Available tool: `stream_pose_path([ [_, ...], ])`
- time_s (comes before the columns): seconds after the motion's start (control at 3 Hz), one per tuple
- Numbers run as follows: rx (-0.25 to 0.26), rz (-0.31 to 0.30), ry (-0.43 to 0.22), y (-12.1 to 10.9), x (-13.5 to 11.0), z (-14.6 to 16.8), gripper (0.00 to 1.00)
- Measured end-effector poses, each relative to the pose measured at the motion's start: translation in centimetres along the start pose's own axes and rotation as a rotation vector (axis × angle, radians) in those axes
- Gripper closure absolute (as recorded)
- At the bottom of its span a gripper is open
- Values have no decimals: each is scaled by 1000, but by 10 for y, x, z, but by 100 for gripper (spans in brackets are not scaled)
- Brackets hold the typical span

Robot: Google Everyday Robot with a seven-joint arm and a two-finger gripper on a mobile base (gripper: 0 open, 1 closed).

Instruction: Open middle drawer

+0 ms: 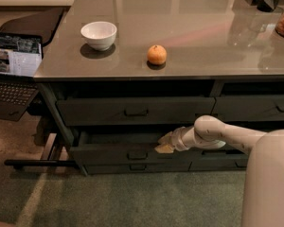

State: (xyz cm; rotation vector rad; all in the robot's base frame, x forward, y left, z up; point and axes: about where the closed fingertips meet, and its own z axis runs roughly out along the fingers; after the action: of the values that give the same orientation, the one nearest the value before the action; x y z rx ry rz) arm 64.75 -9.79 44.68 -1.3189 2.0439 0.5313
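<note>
Dim, warm light with pale glare streaks on the glossy tabletop (pixel 217 46), soft shadows beneath bowl (pixel 99 34) and orange (pixel 156 55), deep shade over the middle drawer (pixel 109 152), pale pincer (pixel 164 143) at its upper edge.

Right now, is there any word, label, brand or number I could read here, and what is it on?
Nothing here is readable.
Open black laptop at the left: bright screen content, too blurred to read.
White round bowl, small orange fruit, glossy grey tabletop, dark grey-green middle drawer: no markings visible.
Pale robot gripper, at the middle drawer's top edge: no label visible.
</note>
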Motion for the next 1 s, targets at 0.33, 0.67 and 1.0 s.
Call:
stream_pose_path([
  [0.33, 2, -3, 12, 5, 9, -5, 53],
  [0.67, 5, -3, 23, 16, 20, -14, 35],
  [1.0, -5, -7, 36, 33, 32, -25, 12],
])
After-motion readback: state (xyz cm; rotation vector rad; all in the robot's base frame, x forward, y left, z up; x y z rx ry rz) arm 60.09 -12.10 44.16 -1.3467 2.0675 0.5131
